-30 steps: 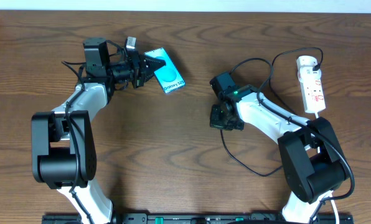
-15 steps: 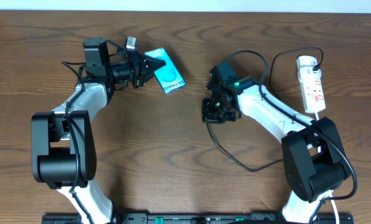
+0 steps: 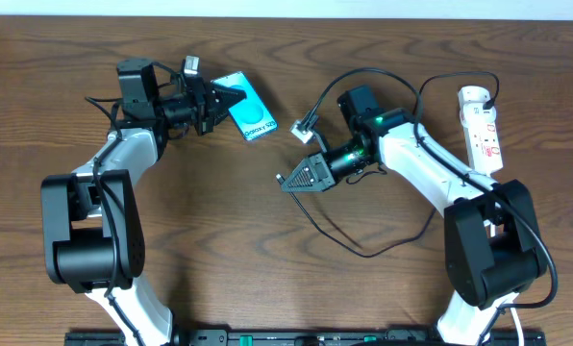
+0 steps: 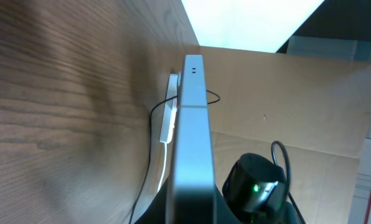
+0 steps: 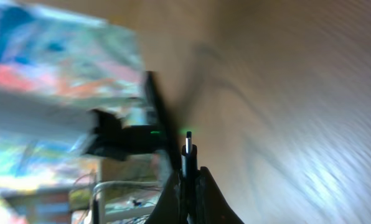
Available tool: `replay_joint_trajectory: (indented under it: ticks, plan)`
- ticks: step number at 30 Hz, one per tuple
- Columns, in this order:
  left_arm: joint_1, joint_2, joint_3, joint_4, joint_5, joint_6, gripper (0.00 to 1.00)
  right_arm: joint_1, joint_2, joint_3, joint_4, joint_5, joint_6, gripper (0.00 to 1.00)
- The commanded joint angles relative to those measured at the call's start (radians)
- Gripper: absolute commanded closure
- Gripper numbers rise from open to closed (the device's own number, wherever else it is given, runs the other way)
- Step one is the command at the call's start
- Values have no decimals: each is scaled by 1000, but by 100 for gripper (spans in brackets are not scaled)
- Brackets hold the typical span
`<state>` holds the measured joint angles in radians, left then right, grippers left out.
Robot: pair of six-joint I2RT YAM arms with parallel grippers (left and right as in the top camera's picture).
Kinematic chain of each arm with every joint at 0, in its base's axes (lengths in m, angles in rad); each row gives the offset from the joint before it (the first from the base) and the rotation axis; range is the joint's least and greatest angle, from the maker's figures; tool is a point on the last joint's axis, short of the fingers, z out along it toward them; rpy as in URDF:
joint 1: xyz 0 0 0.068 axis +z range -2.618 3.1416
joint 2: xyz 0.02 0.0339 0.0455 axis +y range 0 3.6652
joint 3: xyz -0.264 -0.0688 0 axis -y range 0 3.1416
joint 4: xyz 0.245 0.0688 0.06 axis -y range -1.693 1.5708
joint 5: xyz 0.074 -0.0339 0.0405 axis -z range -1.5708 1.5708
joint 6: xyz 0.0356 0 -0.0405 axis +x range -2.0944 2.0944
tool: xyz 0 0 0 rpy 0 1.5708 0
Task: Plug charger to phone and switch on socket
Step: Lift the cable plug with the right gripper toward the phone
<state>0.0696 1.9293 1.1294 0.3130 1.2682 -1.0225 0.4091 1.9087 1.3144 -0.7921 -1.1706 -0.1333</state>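
My left gripper (image 3: pixel 227 99) is shut on one end of the phone (image 3: pixel 251 108), whose teal-blue screen faces up at the back left of the table. In the left wrist view the phone (image 4: pixel 192 118) stands edge-on between the jaws (image 4: pixel 188 208). My right gripper (image 3: pixel 298 178) points left toward the phone and is shut on the charger's plug tip (image 3: pixel 280 178). The tip (image 5: pixel 188 155) sticks out past the fingers (image 5: pixel 188 186), apart from the phone. The thin black cable (image 3: pixel 363 248) loops back to the white socket strip (image 3: pixel 482 130).
The socket strip lies along the right edge with a black plug in its far end. It also shows far off in the left wrist view (image 4: pixel 169 118). The cable loop lies on the wood between the arms. The right wrist view is blurred.
My right gripper has swung out and turned to point left, carrying the charger tip off the table toward the phone. My left gripper and the phone shifted slightly left.
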Motion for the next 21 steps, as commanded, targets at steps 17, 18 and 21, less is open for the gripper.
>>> replay_joint_trajectory:
  ticks: [17,18,21]
  plan:
    - [6,10,4,329,83,-305,93,-65,6,19,143,-350,-40,99]
    - [6,10,4,407,87,-363,92,-72,6,19,171,-342,-3,99]
    - [6,10,4,560,91,-484,93,-85,6,19,250,-343,81,99]
